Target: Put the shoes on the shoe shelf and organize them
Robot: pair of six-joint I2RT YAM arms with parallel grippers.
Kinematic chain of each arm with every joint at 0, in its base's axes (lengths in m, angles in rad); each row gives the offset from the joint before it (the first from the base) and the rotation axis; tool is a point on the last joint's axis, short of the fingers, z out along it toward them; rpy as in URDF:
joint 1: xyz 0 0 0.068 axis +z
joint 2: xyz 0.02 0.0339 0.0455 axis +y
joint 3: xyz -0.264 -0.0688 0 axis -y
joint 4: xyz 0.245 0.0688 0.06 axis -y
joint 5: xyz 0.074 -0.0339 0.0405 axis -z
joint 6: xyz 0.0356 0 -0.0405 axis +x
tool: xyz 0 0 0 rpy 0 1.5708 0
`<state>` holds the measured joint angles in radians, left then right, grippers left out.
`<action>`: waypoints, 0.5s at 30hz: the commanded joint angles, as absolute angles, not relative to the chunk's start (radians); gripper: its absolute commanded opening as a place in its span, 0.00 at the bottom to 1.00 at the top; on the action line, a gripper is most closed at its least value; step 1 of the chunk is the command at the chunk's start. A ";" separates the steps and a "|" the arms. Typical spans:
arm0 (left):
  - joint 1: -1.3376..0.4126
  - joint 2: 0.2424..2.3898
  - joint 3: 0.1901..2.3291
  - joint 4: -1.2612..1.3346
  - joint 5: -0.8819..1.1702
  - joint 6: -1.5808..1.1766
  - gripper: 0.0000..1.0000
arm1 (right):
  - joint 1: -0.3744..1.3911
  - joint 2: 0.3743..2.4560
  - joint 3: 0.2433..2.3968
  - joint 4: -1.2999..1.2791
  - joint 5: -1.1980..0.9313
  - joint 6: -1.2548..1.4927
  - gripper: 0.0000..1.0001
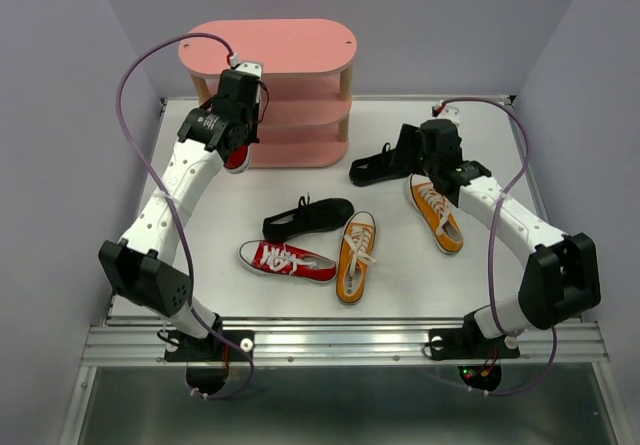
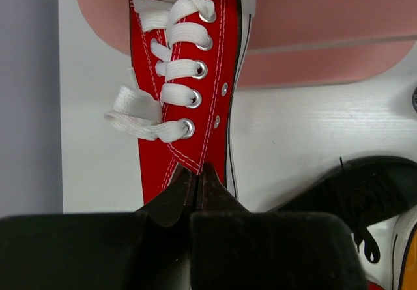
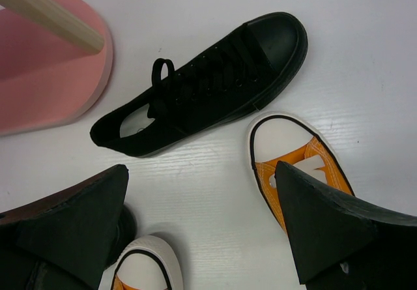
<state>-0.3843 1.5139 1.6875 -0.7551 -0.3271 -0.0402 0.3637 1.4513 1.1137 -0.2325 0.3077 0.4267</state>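
My left gripper [image 2: 199,176] is shut on the upper edge of a red shoe [image 2: 186,75] with white laces. The shoe extends away from the jaws over the left end of the pink shoe shelf [image 2: 326,42]. From above, that gripper [image 1: 238,130] and its red shoe [image 1: 238,157] are at the shelf's [image 1: 290,45] front left. My right gripper [image 3: 201,173] is open above bare table. It hovers between a black shoe [image 3: 208,88] and two orange toes [image 3: 287,153] [image 3: 146,264]. From above, it [image 1: 402,155] is over the black shoe [image 1: 372,172] by the shelf's right end.
In mid-table lie another black shoe [image 1: 307,218], a second red shoe [image 1: 287,261] and an orange shoe [image 1: 355,255]. A further orange shoe [image 1: 437,212] lies under the right forearm. A wooden post [image 3: 45,13] rises from the shelf's bottom board [image 3: 45,75].
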 commanded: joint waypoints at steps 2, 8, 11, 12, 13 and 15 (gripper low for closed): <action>-0.383 1.583 1.799 -0.579 -0.413 0.041 0.00 | 0.370 1.391 1.132 -0.229 0.336 0.436 1.00; -0.383 1.653 1.853 -0.505 -0.446 0.066 0.00 | 0.370 1.370 1.124 -0.245 0.345 0.440 1.00; -0.383 1.675 1.871 -0.497 -0.462 0.074 0.00 | 0.370 1.362 1.118 -0.248 0.351 0.440 1.00; -0.383 1.684 1.871 -0.489 -0.466 0.077 0.00 | 0.370 1.361 1.118 -0.249 0.353 0.440 1.00; -0.383 1.684 1.867 -0.485 -0.468 0.080 0.00 | 0.370 1.361 1.118 -0.250 0.351 0.440 1.00; -0.384 1.687 1.856 -0.465 -0.472 0.083 0.00 | 0.370 1.364 1.120 -0.253 0.350 0.440 1.00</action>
